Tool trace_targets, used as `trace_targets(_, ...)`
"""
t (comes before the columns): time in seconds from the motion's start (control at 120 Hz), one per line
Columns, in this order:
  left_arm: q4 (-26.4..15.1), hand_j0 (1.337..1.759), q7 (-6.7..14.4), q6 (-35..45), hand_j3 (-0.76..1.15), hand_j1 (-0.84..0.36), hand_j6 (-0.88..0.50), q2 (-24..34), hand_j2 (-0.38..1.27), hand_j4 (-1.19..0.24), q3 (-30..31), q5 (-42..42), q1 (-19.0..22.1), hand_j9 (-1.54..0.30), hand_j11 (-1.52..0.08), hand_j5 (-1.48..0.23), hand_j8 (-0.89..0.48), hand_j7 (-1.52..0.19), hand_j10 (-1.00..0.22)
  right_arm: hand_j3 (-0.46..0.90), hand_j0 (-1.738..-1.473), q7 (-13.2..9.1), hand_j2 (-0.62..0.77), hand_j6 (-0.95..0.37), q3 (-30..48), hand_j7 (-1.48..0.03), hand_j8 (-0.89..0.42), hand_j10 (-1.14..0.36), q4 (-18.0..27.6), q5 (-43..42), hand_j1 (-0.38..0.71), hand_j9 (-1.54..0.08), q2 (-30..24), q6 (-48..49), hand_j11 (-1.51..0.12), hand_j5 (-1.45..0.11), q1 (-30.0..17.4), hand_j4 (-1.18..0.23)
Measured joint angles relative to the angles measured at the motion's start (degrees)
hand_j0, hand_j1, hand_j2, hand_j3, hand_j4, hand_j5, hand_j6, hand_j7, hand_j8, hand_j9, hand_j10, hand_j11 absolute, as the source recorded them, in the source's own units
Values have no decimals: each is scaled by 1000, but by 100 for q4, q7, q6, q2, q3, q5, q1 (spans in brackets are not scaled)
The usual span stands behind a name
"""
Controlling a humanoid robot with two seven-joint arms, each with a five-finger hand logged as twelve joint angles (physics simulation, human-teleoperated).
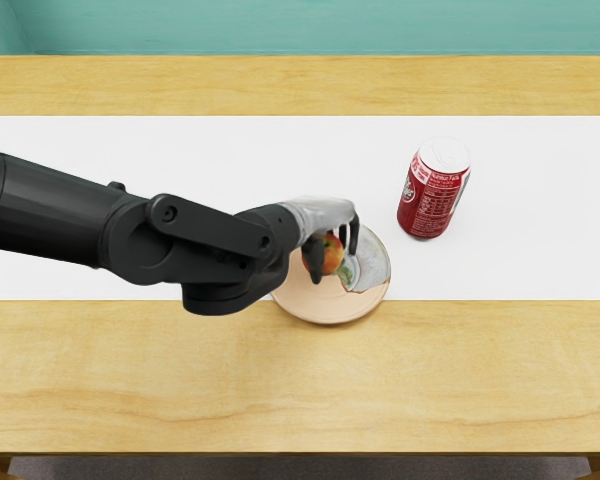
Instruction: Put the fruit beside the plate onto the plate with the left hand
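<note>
The left arm [100, 220] stretches in from the left edge of the counter [300, 380] toward its middle, wrist bent, the grey hand [325, 228] palm-down with dark fingers [354, 236] curled around a fruit [330, 252].

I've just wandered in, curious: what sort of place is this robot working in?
Likely a computer-rendered dining table setting: a light wooden table with a white strip across it, a round copper-coloured plate and a red soda can nearby. The left robot hand grips a red-yellow fruit at the plate.
</note>
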Motion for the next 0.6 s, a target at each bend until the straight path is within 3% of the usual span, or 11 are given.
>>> trace_targets(0.192, 19, 1657, -6, -311, 0, -63, -331, 184, 153, -388, -84, -58, -62, -526, -525, -543, -312, -528, -365, 0, -1658, 1, -7, -32, 0, -42, -33, -33, 0, 0, -310, -42, 0, -1, -42, -42, 0, -33)
trace_targets(0.325, 9, 1658, -10, -1216, 0, -8, -292, 1730, 103, -321, -873, -84, 87, -429, -428, -438, -281, -430, -309, 0, -1658, 0, -7, -32, 0, -42, -33, -33, 0, 0, -310, -42, 0, -1, -42, -42, 0, -33)
trace_targets(0.483, 21, 1658, -10, -3675, 0, 24, -268, 4033, 75, -282, -1758, -844, 709, -372, -371, -376, -264, -372, -277, 0, -1658, 0, -7, -33, 0, -42, -33, -33, 0, 0, -310, -42, 0, -1, -42, -42, 0, -33)
trace_targets(0.6, 208, 1658, -10, -4692, 0, 36, -261, 4734, 65, -268, -1938, -1306, 1140, -351, -350, -353, -258, -351, -265, 0, -1658, 0, -7, -33, 0, -42, -33, -33, 0, 0, -310, -42, 0, -1, -42, -42, 0, -33)
